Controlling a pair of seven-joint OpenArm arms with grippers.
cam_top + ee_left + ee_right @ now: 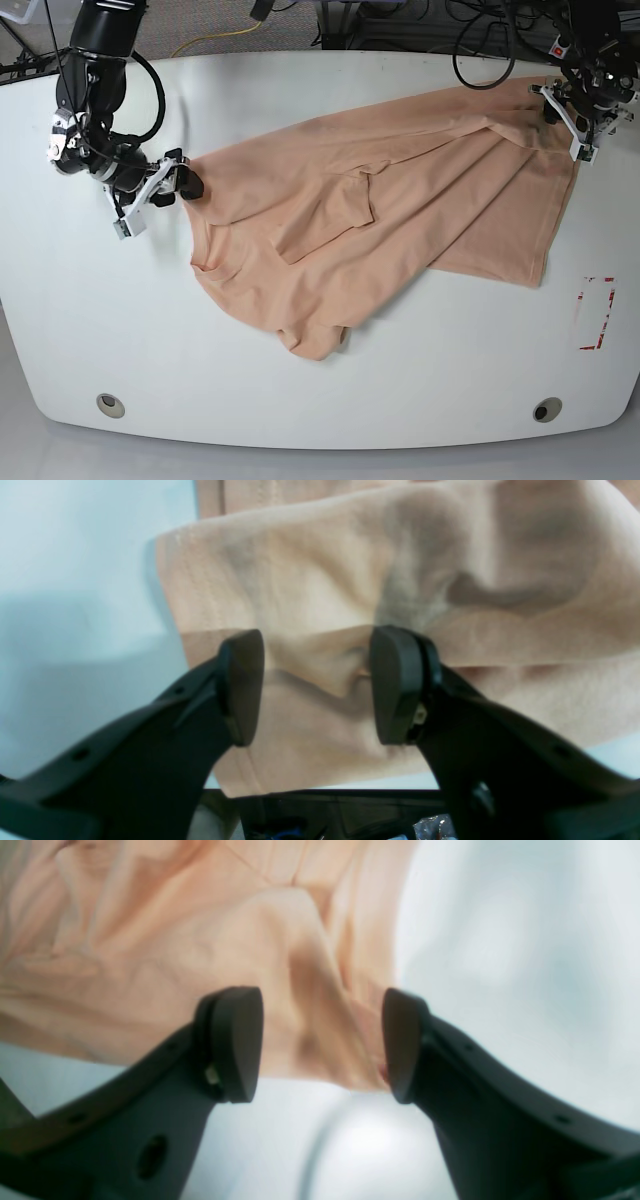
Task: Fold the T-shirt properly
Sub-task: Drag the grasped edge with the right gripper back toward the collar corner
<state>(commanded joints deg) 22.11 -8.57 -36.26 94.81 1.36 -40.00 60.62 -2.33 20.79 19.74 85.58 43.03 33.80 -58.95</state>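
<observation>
The peach T-shirt (400,210) lies rumpled and partly folded over itself across the middle of the white table (300,400). My left gripper (556,110) is at the shirt's far right corner. In the left wrist view it (315,680) is open, with its jaws wide apart over a raised fold of the cloth (325,580). My right gripper (190,183) is at the shirt's left tip. In the right wrist view it (320,1040) is open, with a bunched corner of the shirt (175,940) lying between its fingers.
A red tape rectangle (597,312) marks the table near its right edge. Two round holes (110,405) (546,410) sit near the front corners. Cables lie behind the table's far edge (330,30). The table edge (320,790) is just behind the left gripper.
</observation>
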